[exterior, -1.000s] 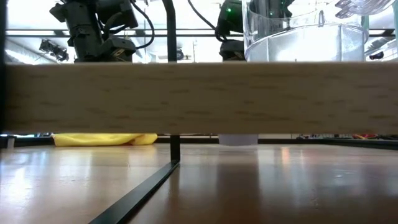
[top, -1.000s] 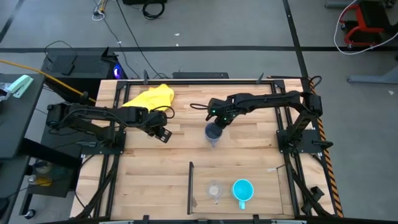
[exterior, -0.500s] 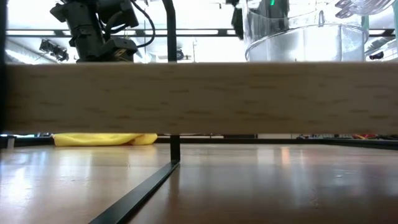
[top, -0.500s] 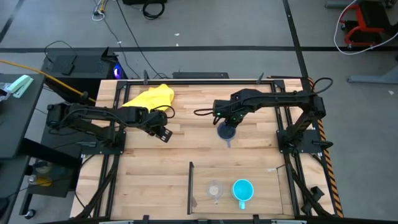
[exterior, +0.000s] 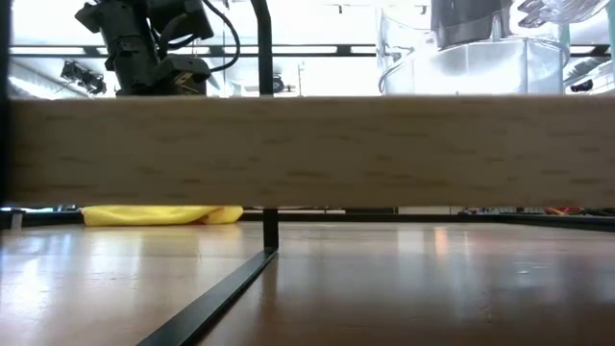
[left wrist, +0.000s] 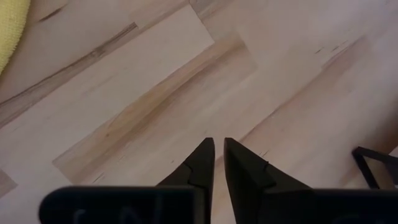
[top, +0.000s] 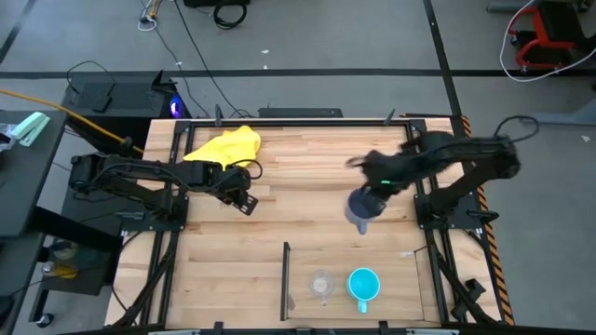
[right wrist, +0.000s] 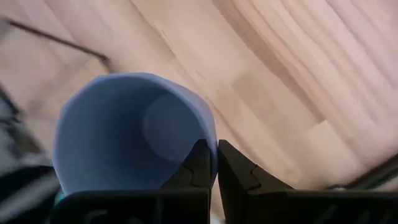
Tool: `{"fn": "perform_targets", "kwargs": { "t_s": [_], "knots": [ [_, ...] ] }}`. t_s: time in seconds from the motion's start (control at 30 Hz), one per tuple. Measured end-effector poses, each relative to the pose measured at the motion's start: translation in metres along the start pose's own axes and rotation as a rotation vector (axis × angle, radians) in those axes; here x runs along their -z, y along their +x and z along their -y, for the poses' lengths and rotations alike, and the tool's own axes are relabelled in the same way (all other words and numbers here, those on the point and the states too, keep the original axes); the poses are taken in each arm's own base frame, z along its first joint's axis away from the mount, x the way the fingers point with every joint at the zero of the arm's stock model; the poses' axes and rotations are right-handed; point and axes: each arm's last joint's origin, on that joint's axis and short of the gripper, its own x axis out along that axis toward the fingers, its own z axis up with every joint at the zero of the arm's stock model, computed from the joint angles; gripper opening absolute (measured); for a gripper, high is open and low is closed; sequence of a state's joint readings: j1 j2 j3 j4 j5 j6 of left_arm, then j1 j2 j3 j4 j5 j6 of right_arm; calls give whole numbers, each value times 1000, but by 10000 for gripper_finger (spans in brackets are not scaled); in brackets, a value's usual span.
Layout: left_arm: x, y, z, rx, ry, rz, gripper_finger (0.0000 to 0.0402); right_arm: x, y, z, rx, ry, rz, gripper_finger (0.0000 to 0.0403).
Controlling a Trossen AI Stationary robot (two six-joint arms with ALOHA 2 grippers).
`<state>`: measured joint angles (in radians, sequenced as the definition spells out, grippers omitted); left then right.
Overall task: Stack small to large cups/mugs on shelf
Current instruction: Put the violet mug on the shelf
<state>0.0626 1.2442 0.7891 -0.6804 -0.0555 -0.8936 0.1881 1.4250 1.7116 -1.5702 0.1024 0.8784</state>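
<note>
My right gripper (top: 366, 203) is shut on the larger grey-blue mug (top: 359, 210), right of the table's middle; the right wrist view looks into the mug's open mouth (right wrist: 124, 137). The small clear cup (top: 322, 284) and the bright cyan mug (top: 363, 284) stand upright on the shelf section (top: 402, 279), just right of the thin dark divider (top: 286, 277). My left gripper (top: 245, 201) is shut and empty, low over the wood at the left (left wrist: 219, 155). My right gripper pinches the grey-blue mug's wall at the rim (right wrist: 210, 144), one finger (right wrist: 198, 167) inside the mug and one outside. The fingers come from above, pointing down. The mug hangs below them, mouth up.
A yellow cloth (top: 226, 144) lies at the far left. Black frame rails (top: 430, 209) run along the table's right side, close to my right arm. Bare wood lies between the two grippers. In the low view a wooden plank (exterior: 307, 149) spans the picture, with the clear cup (exterior: 461, 62) above it.
My right gripper has carried the grey-blue mug from the table's middle toward the right edge and a little toward the near edge. The mug's foot, which showed on the table a second ago, has been lifted clear.
</note>
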Motion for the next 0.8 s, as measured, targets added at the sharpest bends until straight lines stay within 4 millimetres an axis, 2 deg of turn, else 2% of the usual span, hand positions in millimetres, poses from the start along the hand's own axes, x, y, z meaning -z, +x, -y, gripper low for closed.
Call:
{"fn": "perform_targets", "kwargs": {
  "t_s": [0.13,0.27,0.57,0.8],
  "knots": [
    [0,0,0,2,0,2,39,34,-25,8,-68,111,45,12],
    [0,0,0,3,14,2,40,61,-35,8,-140,147,24,12],
    [0,0,0,4,14,3,30,112,-28,-9,-145,51,-126,12],
    [-1,0,1,7,1,5,30,145,-18,-13,-84,110,-133,12]
  ]
}}
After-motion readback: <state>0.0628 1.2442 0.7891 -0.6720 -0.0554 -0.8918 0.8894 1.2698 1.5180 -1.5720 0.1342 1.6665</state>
